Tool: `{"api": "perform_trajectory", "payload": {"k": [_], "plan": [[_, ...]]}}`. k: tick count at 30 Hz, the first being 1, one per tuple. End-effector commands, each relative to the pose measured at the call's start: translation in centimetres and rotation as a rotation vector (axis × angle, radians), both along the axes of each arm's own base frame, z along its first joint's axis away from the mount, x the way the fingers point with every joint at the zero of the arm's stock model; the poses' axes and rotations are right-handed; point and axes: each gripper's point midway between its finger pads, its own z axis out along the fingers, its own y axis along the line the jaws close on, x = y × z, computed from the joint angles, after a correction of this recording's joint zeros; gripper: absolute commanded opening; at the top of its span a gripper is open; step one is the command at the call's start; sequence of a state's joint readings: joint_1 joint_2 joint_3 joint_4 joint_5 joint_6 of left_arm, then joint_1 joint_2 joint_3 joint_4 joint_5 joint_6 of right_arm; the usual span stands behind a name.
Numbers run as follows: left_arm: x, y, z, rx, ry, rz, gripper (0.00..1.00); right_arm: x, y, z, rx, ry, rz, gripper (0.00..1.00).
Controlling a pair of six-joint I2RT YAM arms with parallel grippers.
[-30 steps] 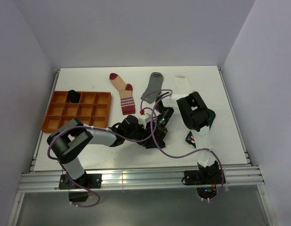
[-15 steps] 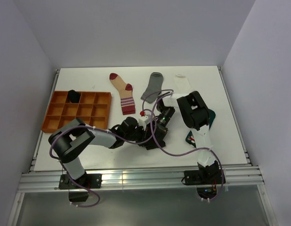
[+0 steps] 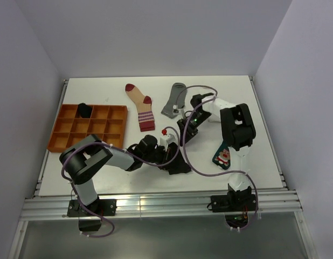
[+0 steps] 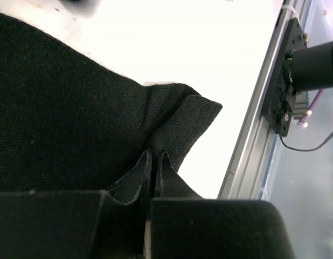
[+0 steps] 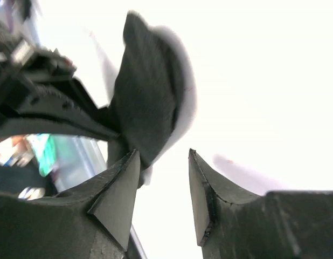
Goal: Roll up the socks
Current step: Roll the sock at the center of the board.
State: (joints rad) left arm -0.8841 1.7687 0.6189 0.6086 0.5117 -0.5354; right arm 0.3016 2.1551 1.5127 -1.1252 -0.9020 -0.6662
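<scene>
1. My left gripper (image 4: 155,162) is clamped on 1 black sock (image 4: 64,108) (a fold of its edge), near the table's (image 3: 258,162) front edge, mid-width.
2. My right gripper (image 5: 164,162) gapes, empty, near that sock.

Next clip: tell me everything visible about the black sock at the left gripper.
The black sock is plain dark knit with a fine weave, and it looks soft and limp. Most of it lies flat on the white table, toward the near side between the two arms. One edge is gathered up into a small folded peak, and the left gripper has its jaws shut on that fold. No pattern or marking shows.
</scene>
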Motion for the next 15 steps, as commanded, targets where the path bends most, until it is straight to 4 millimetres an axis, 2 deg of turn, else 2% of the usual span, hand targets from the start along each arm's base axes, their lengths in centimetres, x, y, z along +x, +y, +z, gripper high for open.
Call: {"api": "perform_trajectory", "payload": {"k": [1, 6, 15], "plan": [[-1.8, 0.9, -2.0, 0.062, 0.053, -0.056, 0.0, 3.8, 1.0, 1.7, -0.018, -0.165, -0.08, 0.49], [-1.9, 0.6, -2.0, 0.061, 0.058, -0.079, 0.0, 3.4, 1.2, 0.5, -0.045, -0.123, -0.068, 0.53], [-1.7, 0.3, -1.6, 0.063, 0.048, -0.094, 0.0, 1.8, 2.2, -1.8, -0.121, -0.122, -0.018, 0.54]]}}
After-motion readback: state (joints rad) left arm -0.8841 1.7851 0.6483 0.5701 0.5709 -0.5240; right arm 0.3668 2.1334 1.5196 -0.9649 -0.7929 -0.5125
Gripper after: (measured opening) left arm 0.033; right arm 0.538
